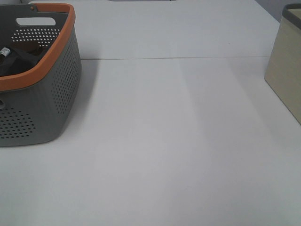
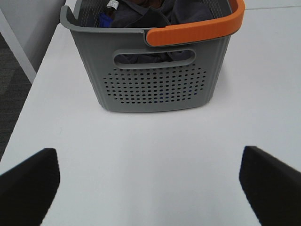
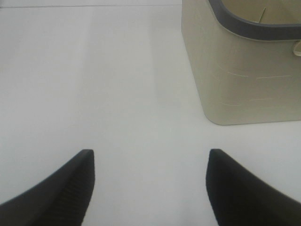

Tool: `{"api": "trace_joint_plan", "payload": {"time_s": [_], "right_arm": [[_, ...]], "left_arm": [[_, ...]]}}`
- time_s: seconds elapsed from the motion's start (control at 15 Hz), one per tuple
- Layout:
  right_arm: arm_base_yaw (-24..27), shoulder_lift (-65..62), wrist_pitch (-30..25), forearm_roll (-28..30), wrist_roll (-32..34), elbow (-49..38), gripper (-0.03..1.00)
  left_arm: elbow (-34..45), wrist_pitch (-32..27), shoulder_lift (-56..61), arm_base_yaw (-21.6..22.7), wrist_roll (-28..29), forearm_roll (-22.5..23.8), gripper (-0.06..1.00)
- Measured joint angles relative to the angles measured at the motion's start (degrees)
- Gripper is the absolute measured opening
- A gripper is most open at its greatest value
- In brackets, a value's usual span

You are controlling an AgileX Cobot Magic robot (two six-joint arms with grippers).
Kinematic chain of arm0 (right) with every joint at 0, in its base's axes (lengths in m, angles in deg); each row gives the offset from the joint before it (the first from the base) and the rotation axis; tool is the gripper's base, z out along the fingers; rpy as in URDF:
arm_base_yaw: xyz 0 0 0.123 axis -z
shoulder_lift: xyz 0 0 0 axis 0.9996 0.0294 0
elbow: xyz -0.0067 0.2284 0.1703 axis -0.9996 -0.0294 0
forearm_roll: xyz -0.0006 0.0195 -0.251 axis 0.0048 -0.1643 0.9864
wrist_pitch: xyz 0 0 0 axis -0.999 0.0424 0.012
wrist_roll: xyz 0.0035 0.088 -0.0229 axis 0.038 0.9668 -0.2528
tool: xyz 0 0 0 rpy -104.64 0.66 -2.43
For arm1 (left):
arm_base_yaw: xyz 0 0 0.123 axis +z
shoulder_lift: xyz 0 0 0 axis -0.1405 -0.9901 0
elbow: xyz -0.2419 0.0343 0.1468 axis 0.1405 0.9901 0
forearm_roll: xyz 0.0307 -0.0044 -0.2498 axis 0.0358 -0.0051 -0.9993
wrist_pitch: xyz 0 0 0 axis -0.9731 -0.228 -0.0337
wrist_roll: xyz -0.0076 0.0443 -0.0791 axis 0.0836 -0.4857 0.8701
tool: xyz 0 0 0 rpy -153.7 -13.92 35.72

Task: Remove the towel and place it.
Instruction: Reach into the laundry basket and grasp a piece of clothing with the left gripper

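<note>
Towel [image 2: 187, 13] heaped in basket [image 2: 155, 92] — well apart from wide-spread left gripper [image 2: 146, 157]

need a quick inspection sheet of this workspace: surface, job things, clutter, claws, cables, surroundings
surface: white table, a thin seam across it
job's things: dark navy-grey soft towel, bunched inside the grey perforated plastic basket with an orange rim
clutter: bright blue cloth scrap, also in the basket; beige container with a dark grey rim, on the table's right side
grippers: left claw open, empty, facing the basket; right claw open, empty, near the beige container
cables: nothing seen
surroundings: dark floor beside the table's edge
</note>
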Motion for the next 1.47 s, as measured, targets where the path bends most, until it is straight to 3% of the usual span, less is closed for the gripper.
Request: {"api": "trace_joint_plan", "payload": {"time_s": [0.33, 0.47, 0.67, 0.8, 1.07, 1.2, 1.33, 1.47], "right_arm": [[0.0, 0.0, 0.0, -0.06, 0.0, 0.0, 0.6], [0.0, 0.0, 0.0, -0.23, 0.0, 0.0, 0.6], [0.0, 0.0, 0.0, -0.34, 0.0, 0.0, 0.6], [0.0, 0.0, 0.0, -0.34, 0.0, 0.0, 0.6], [0.0, 0.0, 0.0, -0.34, 0.0, 0.0, 0.6], [0.0, 0.0, 0.0, -0.4, 0.0, 0.0, 0.6], [0.0, 0.0, 0.0, -0.4, 0.0, 0.0, 0.6], [0.0, 0.0, 0.0, -0.4, 0.0, 0.0, 0.6]], "left_arm": [[-0.11, -0.06, 0.0, 0.0, -1.32, 0.0, 0.98], [-4.07, -2.29, -5.16, 0.0, -4.07, 0.0, 0.98], [-20.17, -8.25, -26.7, 0.0, -12.83, -2.98, 0.98], [-25.73, -9.22, -33.98, 0.0, -15.99, -3.5, 0.98], [-38.45, -9.4, -52.31, 0.0, -22.86, -3.55, 0.98], [-45.21, -9.4, -62.28, 0.0, -28.02, -3.44, 0.98], [-55.35, -9.05, -77.86, 0.0, -37.59, -3.38, 0.98], [-59.53, -9.0, -85.37, 0.0, -40.97, -3.38, 0.98]]}}
